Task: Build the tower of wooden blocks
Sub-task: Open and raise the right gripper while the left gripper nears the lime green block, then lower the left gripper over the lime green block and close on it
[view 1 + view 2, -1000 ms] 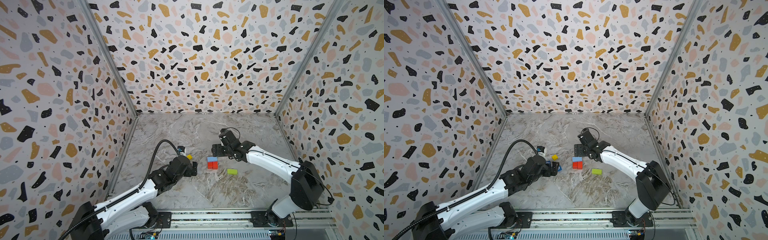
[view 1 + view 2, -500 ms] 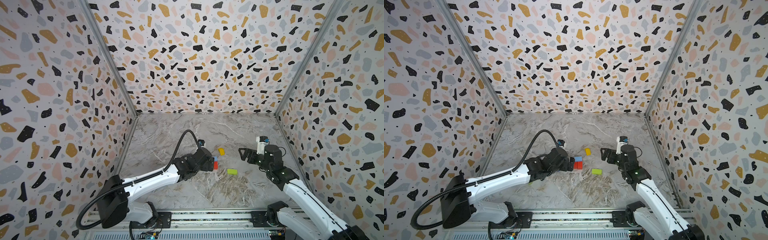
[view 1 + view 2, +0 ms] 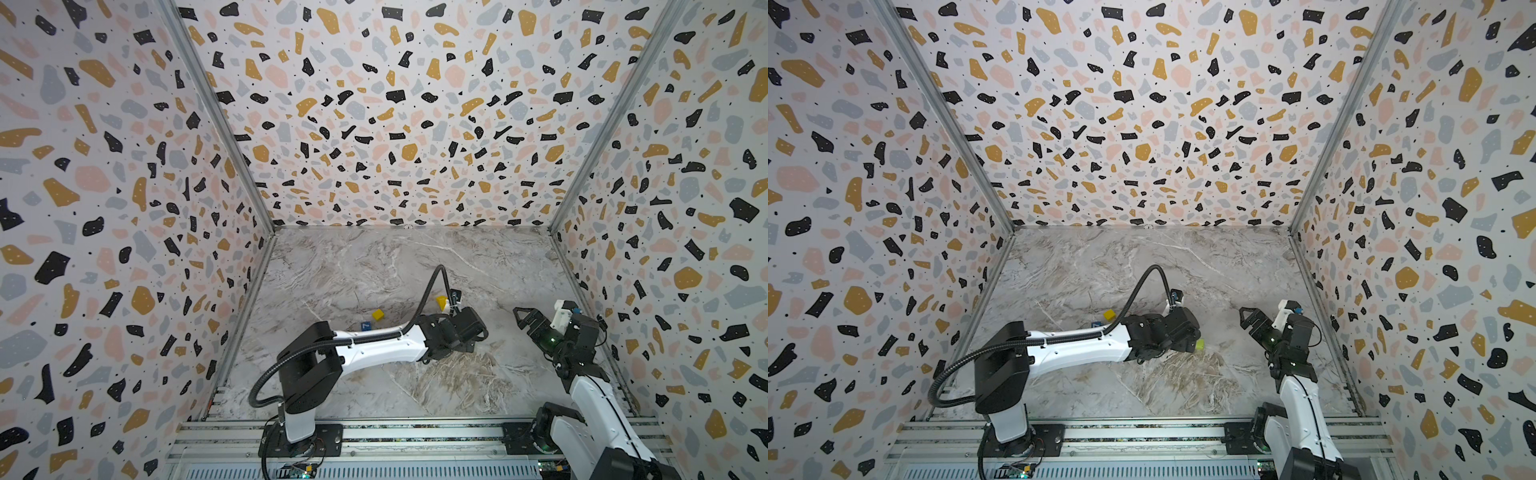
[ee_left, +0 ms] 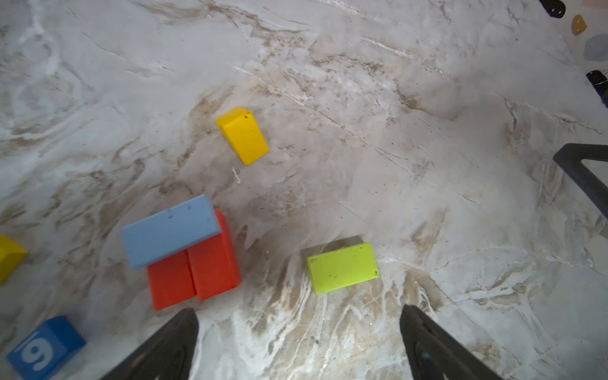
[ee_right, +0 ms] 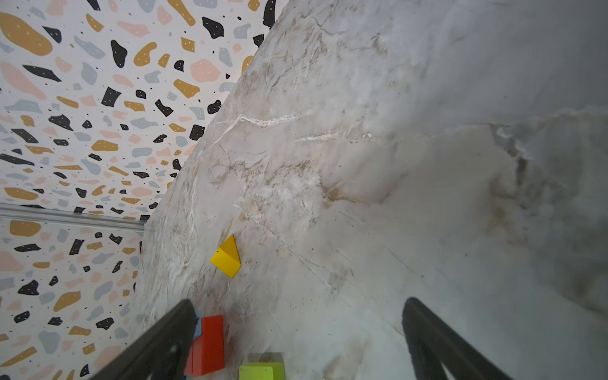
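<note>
In both top views: left arm stretched low across the marble tabletop toward the middle, wrist covering the build. Uncovered just behind the forearm, a yellow cube and a blue numbered cube; beyond the wrist, a yellow block; in a top view, a corner of a lime slab peeking out by the wrist. Right gripper off to the right, well apart from every piece, spread wide, holds nothing. From the left wrist: left gripper released, fingers far apart over bare marble, grasps nothing. Just ahead, the wood block tower, only a base: two red bricks side by side, a light blue slab laid askew across the ends farther from the gripper. Lime slab flat on the tabletop near the bricks, not touching them; yellow block farther on, alone; yellow cube and blue numbered cube apart from the bricks, on the side away from the lime slab. From the right wrist: both dark fingers splayed over marble; beyond them the yellow block, a red brick, a sliver of the light blue slab and one end of the lime slab, terrazzo wall behind.
</note>
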Action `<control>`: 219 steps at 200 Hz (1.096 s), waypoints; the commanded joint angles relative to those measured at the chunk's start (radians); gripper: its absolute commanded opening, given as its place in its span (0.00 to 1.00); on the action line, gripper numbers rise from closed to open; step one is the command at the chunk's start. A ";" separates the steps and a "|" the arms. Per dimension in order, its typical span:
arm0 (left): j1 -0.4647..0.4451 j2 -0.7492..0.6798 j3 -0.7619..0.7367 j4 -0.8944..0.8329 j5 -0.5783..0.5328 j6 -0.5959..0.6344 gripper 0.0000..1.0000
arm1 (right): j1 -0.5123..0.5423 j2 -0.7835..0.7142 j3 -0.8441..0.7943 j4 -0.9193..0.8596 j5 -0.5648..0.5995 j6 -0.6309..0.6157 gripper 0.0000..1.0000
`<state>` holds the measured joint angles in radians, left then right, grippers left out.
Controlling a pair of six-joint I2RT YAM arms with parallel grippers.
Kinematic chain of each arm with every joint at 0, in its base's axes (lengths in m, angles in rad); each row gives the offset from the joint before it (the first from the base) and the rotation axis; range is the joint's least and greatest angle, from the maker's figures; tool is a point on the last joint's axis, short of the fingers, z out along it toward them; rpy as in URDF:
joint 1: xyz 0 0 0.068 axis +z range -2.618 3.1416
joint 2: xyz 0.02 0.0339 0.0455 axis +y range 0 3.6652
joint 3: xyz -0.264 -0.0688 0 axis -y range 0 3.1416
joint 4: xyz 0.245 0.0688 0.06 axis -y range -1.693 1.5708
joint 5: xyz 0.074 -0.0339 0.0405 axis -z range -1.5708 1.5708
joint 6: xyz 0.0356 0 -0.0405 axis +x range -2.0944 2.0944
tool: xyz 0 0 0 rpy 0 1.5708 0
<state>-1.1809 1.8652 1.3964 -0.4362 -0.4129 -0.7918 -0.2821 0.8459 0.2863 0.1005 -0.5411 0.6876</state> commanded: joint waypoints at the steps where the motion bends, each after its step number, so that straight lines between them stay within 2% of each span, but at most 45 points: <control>1: -0.019 0.059 0.072 -0.060 -0.042 -0.045 0.95 | -0.042 0.017 -0.004 0.085 -0.115 0.024 0.99; 41: -0.042 0.161 0.173 -0.097 -0.047 -0.075 0.93 | -0.052 0.041 -0.045 0.176 -0.174 0.077 0.99; 118: -0.050 0.298 0.303 -0.138 -0.043 -0.086 0.91 | -0.054 0.020 -0.078 0.202 -0.197 0.095 0.99; 176: -0.046 0.320 0.276 -0.093 0.008 -0.135 0.86 | -0.055 0.019 -0.091 0.212 -0.219 0.099 0.99; 219: -0.039 0.333 0.257 -0.071 0.020 -0.154 0.86 | -0.057 0.017 -0.091 0.212 -0.227 0.095 0.98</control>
<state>-1.2255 2.1754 1.6691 -0.5320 -0.4026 -0.9215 -0.3340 0.8742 0.1974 0.2974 -0.7494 0.7815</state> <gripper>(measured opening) 0.856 0.983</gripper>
